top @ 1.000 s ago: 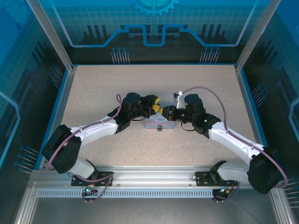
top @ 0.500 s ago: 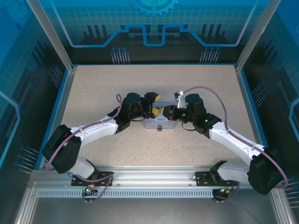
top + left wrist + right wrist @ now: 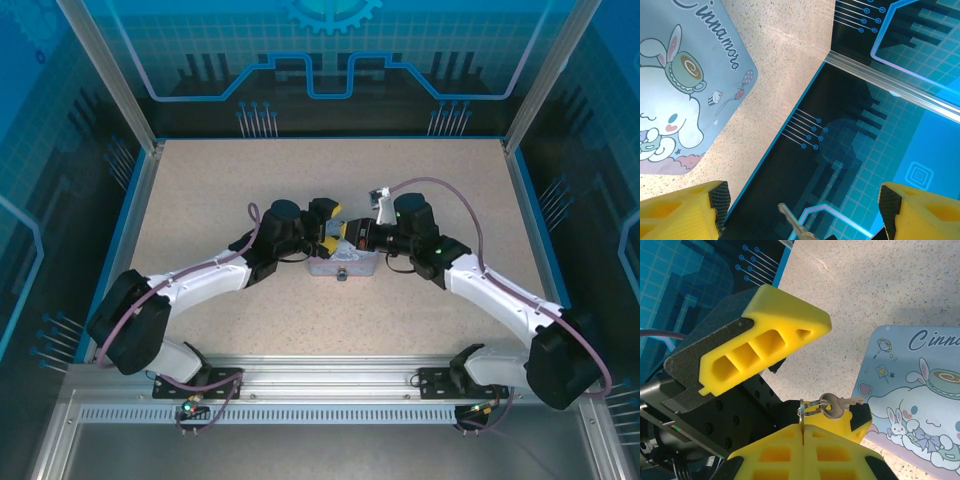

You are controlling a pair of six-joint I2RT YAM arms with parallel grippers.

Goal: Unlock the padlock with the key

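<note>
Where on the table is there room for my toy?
Bare patches: between the pale blue cartoon tin box and the far dark wall, and between the tin and the near metal rail. Crowded at the tin, where yellow fingers meet.

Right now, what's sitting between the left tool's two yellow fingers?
The key, its tip poking up into the left tool's open gap and touching neither side; the left wrist view shows it.

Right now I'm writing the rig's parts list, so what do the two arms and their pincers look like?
The left arm and right arm have white links, black joints and purplish cables. The left pincer and right pincer carry black-backed yellow fingers with hollow pockets.
</note>
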